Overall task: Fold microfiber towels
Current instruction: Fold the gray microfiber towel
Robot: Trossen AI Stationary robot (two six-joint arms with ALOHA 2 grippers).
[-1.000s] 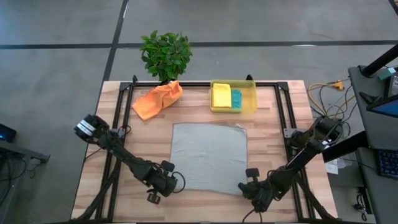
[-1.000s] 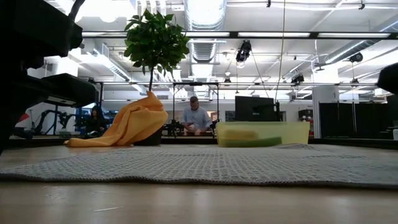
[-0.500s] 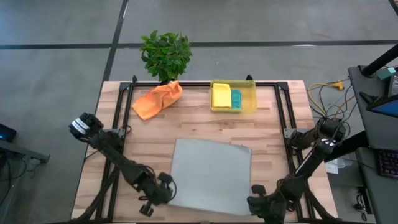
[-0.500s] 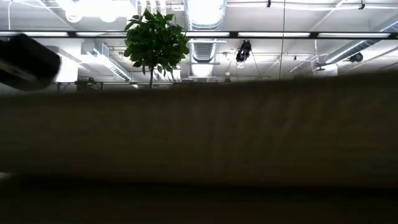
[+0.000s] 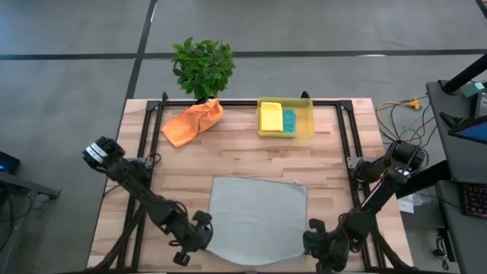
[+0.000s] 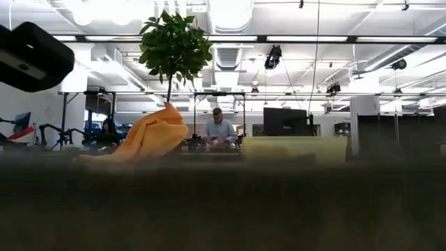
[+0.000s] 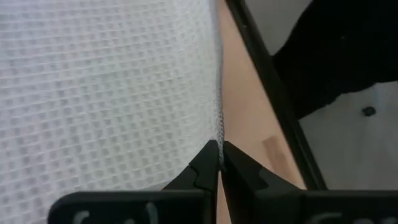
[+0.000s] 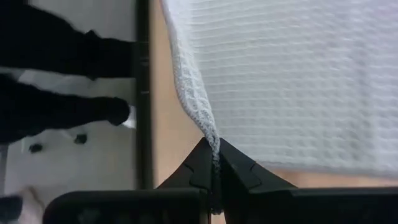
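1. High view: the light grey waffle-weave microfiber towel (image 5: 255, 217) lies at the table's near middle. The left gripper (image 5: 199, 237) pinches its near-left corner and the right gripper (image 5: 318, 242) its near-right corner. The crumpled orange towel (image 5: 192, 120) lies far left, and the folded yellow towel (image 5: 271, 117) and teal towel (image 5: 289, 120) sit in a translucent yellow plastic bin (image 5: 285, 134).
2. Low view: blurred grey cloth fills the lower half.
3. Left wrist view: fingers clamped tight on the towel's edge.
4. Right wrist view: fingers closed on a raised corner.

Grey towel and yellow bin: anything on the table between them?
Nothing: the high view shows bare wood between the grey towel and the bin.
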